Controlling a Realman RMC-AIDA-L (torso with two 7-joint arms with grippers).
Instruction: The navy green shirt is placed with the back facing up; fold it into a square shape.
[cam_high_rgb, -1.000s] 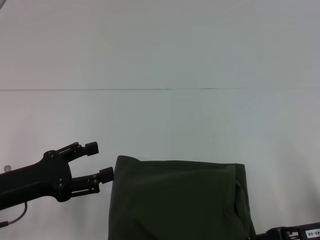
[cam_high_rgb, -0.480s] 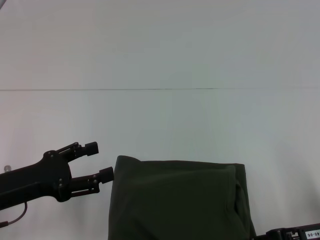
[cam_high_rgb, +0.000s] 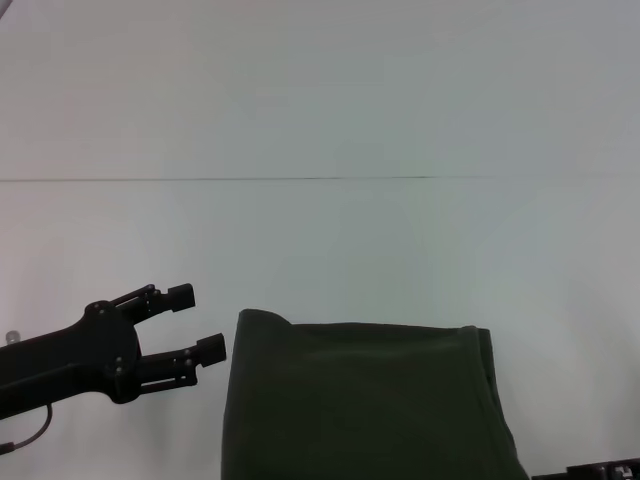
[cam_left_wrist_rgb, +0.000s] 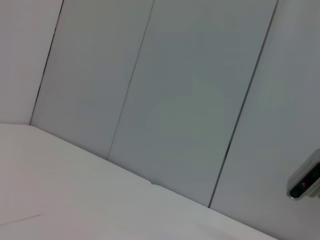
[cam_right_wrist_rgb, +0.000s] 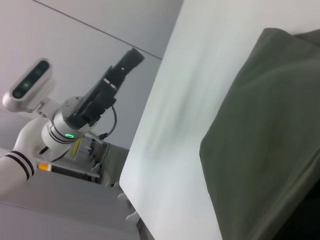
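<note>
The navy green shirt (cam_high_rgb: 360, 400) lies on the white worktop (cam_high_rgb: 320, 240) already gathered into a compact, roughly squared block, its far edge a rounded fold running straight across and its layered edges stacked on the side away from the left gripper (cam_high_rgb: 190, 323). That gripper hovers just beside the shirt's far-left corner, its jaws released and gaping with nothing between them, the lower finger's tip close to the cloth but apart from it. I would judge it is parked there to be clear of the bundle rather than reaching for it, since the fold looks close to finished and no loose sleeve or hem shows on that side. The right gripper (cam_high_rgb: 600, 470) barely shows at the bottom corner, beyond the shirt from the left jaws, and whether its jaws are apart or closed cannot be told. From the right wrist view the shirt (cam_right_wrist_rgb: 265, 135) reads as a thick soft pad near the worktop's edge. Beyond the left jaws the worktop runs bare, crossed only by a thin seam line (cam_high_rgb: 250, 180), so nothing stands in the way of either arm.
</note>
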